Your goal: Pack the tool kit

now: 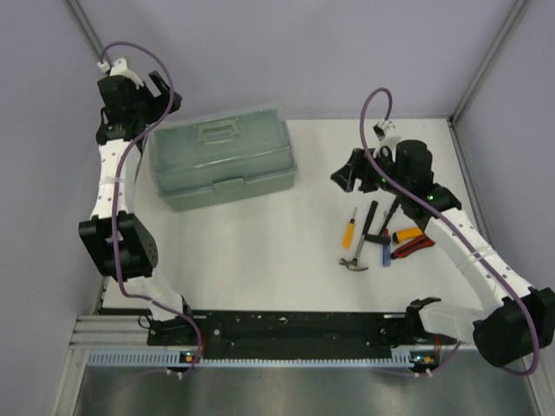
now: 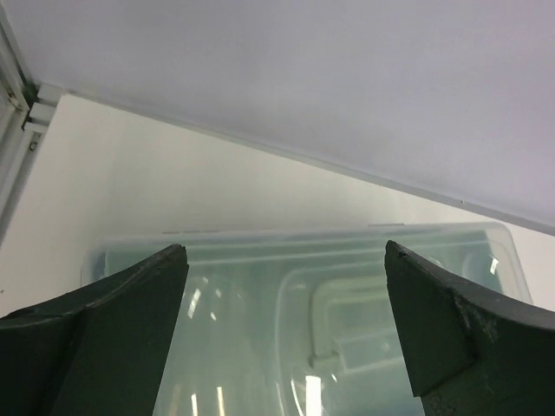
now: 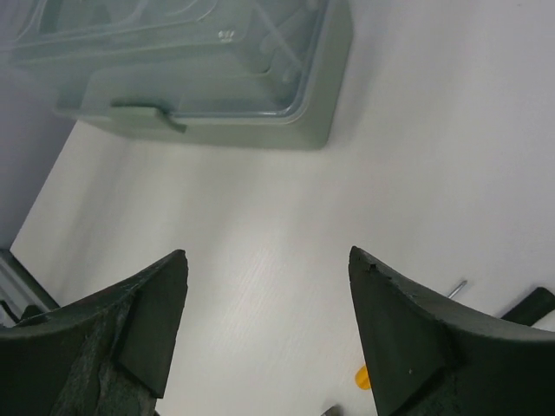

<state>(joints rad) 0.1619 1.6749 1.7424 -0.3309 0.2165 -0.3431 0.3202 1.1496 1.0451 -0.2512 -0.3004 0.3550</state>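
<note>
A pale green tool box with a clear lid stands shut at the back left of the table; it also shows in the left wrist view and the right wrist view. My left gripper hovers open and empty over its back left corner. My right gripper is open and empty, above bare table to the right of the box. Loose tools lie near it: an orange-handled screwdriver, a hammer, a blue-handled tool and red-handled pliers.
Grey walls close the back and sides. A black rail with the arm bases runs along the near edge. White table lies between the box and the tools.
</note>
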